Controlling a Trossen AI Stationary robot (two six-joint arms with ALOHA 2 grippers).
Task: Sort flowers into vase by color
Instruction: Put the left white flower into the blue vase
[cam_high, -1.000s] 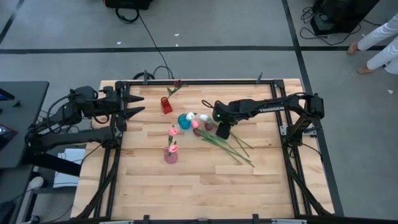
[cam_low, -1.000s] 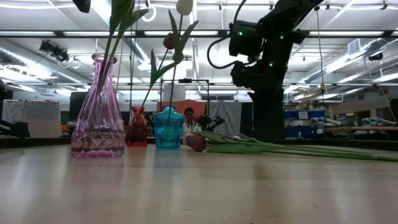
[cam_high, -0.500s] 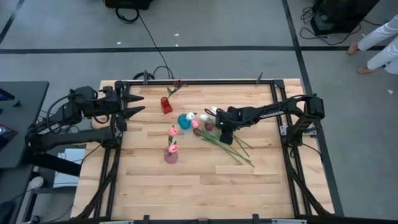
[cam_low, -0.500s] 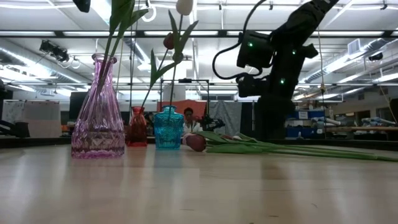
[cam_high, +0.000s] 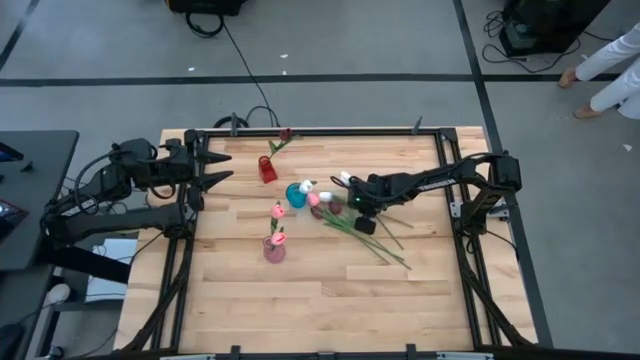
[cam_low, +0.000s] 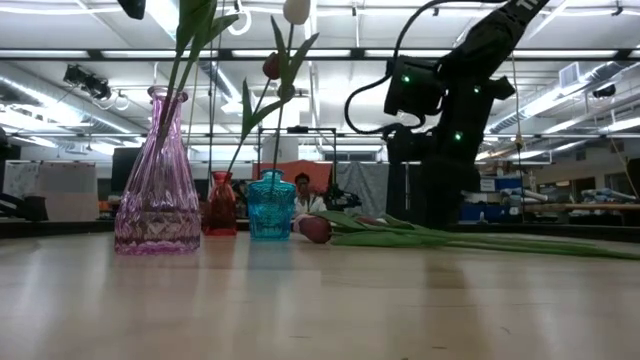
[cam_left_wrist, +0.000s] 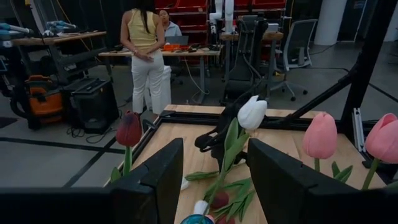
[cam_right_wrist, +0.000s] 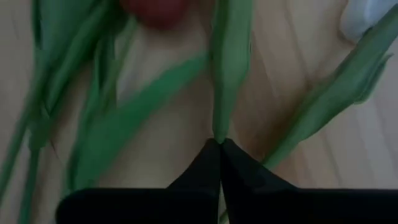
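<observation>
Several flowers (cam_high: 366, 232) lie in a loose pile on the wooden table right of centre, with dark red and pink blooms (cam_high: 334, 204) at their left end. My right gripper (cam_high: 353, 207) (cam_right_wrist: 219, 148) stands down on this pile, shut on a green strip. A red vase (cam_high: 267, 168), a blue vase (cam_high: 297, 193) and a pink vase (cam_high: 274, 249) stand upright mid-table with tulips in them. My left gripper (cam_high: 212, 170) (cam_left_wrist: 214, 186) waits open at the far left, touching nothing. My right gripper pinches a narrow green leaf or stem (cam_right_wrist: 218, 121) of one lying flower between its two fingertips (cam_right_wrist: 211, 155). It comes from above, pointing down. The green strip runs straight away from the fingertips. The flower lies on the table among the others.
A pink bloom (cam_low: 315, 228) lies nearest the blue vase (cam_low: 270, 205). Green stems (cam_low: 470, 240) stretch toward the table's right. Bare wood lies toward the near edge (cam_high: 320, 300). People stand in the room behind (cam_left_wrist: 147, 50).
My right gripper has gone down onto the lying flowers, its arm stretching lower and flatter over the table. The flowers and vases have kept their places.
</observation>
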